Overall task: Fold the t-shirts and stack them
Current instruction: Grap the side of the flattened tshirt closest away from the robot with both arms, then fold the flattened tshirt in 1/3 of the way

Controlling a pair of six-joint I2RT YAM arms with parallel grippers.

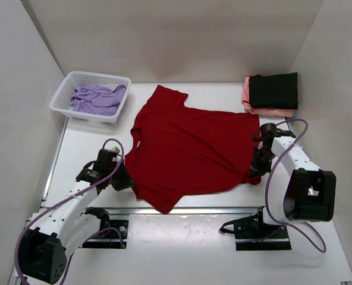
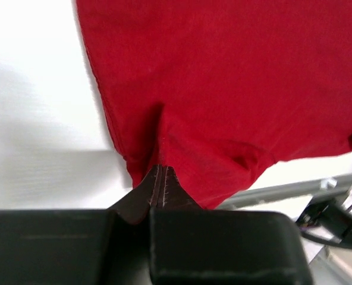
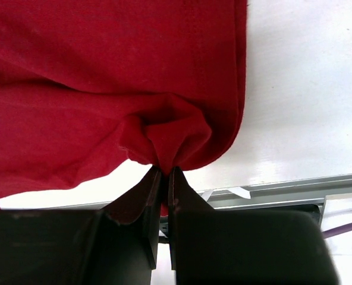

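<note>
A bright red t-shirt (image 1: pixel 191 148) lies spread over the middle of the table. My left gripper (image 1: pixel 123 180) is shut on its near left edge, and the left wrist view shows the red cloth (image 2: pixel 223 89) pinched at the fingertips. My right gripper (image 1: pixel 256 172) is shut on its near right corner, with the cloth (image 3: pixel 134 77) bunched between the jaws. A folded black t-shirt (image 1: pixel 274 90) lies on a folded salmon pink t-shirt (image 1: pixel 247 95) at the back right. A pale lavender t-shirt (image 1: pixel 99 98) lies crumpled in the basket.
A white mesh basket (image 1: pixel 63 95) stands at the back left. A metal rail (image 1: pixel 211 209) runs along the table's near edge. White walls enclose the table on three sides. Purple cables loop off both arms.
</note>
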